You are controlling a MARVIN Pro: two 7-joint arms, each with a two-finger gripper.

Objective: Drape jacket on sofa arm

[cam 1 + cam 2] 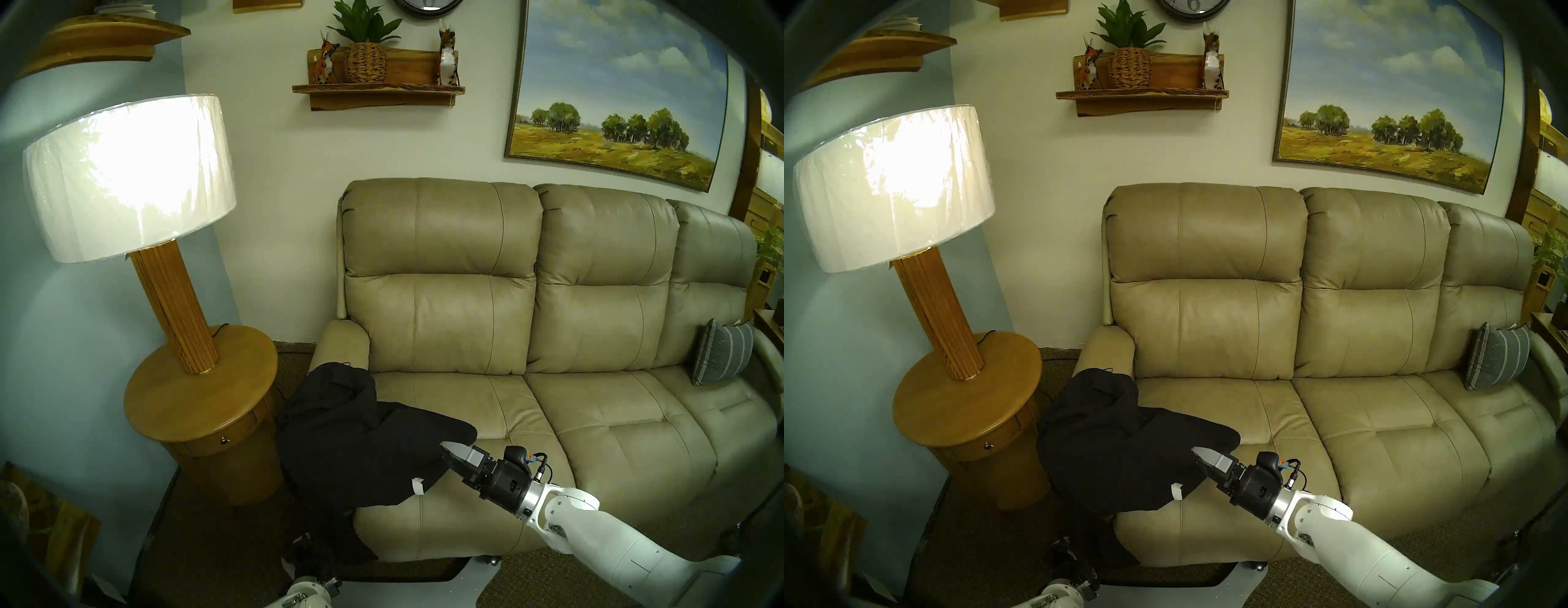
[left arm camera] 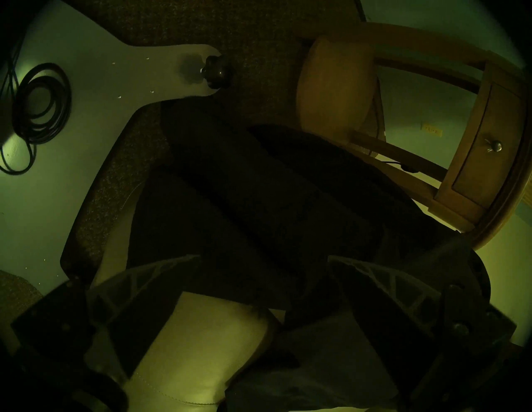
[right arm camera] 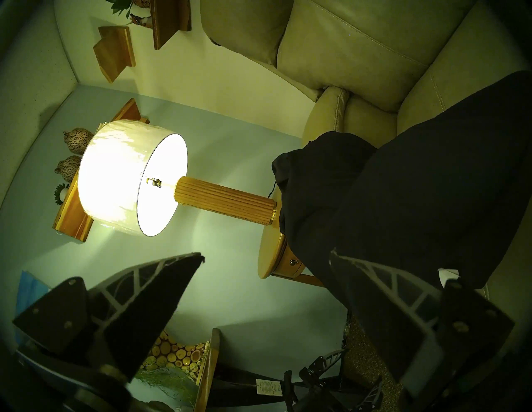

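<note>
We see the black jacket (image 1: 360, 429) lying over the front of the tan sofa arm (image 1: 341, 339), one part hanging down the outer side toward the round side table (image 1: 199, 399), another spilling across the seat cushion (image 1: 488, 407). Its long axis runs roughly across the arm, from the table side to the seat, with the white tag (image 1: 418, 485) at the seat-side hem near the front edge. Our right gripper (image 1: 450, 457) sits level at that seat-side end, fingers (image 3: 383, 284) spread wide with no cloth between them. Our left gripper (image 2: 264, 267) hangs low by the sofa front, fingers apart over dark fabric, holding nothing that we can make out. We judge the drape nearly done; a tidy finish would mean backing both hands clear without snagging the hem.
</note>
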